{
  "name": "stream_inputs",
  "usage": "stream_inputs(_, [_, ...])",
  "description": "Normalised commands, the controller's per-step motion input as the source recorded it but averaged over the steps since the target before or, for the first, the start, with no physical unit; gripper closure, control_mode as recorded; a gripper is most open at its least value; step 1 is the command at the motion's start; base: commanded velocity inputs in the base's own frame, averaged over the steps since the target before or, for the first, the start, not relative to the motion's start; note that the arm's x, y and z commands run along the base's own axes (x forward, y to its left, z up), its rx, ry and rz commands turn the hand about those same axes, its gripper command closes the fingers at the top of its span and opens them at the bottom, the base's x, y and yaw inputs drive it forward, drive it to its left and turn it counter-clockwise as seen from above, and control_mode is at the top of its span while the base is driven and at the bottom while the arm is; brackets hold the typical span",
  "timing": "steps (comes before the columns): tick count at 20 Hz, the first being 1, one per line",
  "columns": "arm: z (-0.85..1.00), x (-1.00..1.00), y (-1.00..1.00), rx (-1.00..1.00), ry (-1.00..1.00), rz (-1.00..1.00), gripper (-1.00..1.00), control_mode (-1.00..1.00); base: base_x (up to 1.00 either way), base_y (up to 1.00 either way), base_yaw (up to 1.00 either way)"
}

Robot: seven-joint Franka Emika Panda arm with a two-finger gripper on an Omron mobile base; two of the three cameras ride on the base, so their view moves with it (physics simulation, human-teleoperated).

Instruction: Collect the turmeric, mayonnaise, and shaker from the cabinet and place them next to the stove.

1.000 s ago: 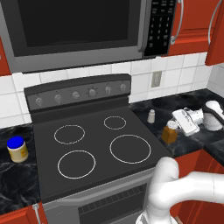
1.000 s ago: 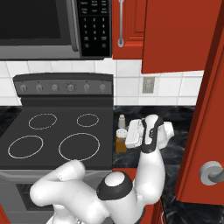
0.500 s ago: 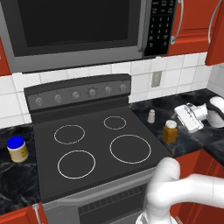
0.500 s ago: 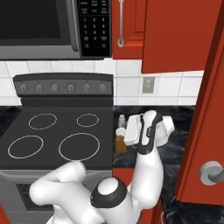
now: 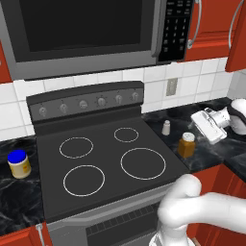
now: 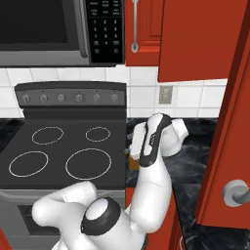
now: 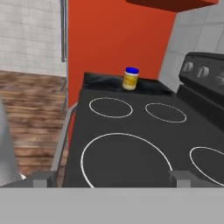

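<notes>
The black glass-top stove [image 5: 103, 163] fills the middle of the left base view and the left half of the right base view. On the counter just right of it stand the small pale shaker [image 5: 166, 127] and the turmeric [image 5: 187, 144], an amber jar with a white lid. The mayonnaise [image 5: 19, 163], with its blue lid, stands on the counter left of the stove, also seen far across the burners in the hand view [image 7: 131, 78]. My gripper [image 5: 202, 123] hovers just right of and above the turmeric, open, nothing between its fingertips [image 7: 43, 178]. In the right base view my arm [image 6: 151, 146] hides most of the turmeric.
The red cabinet's open door [image 6: 229, 97] with a silver handle [image 6: 237, 193] juts out at the right, close to my arm. A black microwave [image 5: 86, 33] hangs over the stove. Dark marble counter [image 5: 216, 153] runs right of the jars.
My jaws have spread wider and the hand has drawn back up and to the right, away from the turmeric, which stays standing on the counter.
</notes>
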Motion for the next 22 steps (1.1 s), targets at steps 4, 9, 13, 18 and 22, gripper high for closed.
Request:
stream_inputs(4, [0.04,-0.66,0.52,-0.08,0.0,0.0,-1.0,-1.0,0.0,0.0,0.0])
stream_inputs(9, [0.02,-0.66,0.61,-0.07,0.0,0.0,-1.0,-1.0,0.0,0.0,0.0])
stream_inputs(13, [0.24,-0.65,0.56,-0.08,0.0,0.0,-1.0,-1.0,0.0,0.0,0.0])
stream_inputs(18, [0.37,-0.62,0.55,-0.1,0.0,0.0,-1.0,-1.0,0.0,0.0,0.0])
stream_inputs(22, [0.48,-0.6,0.67,-0.2,-0.03,0.05,-1.0,-1.0,0.0,0.0,0.0])
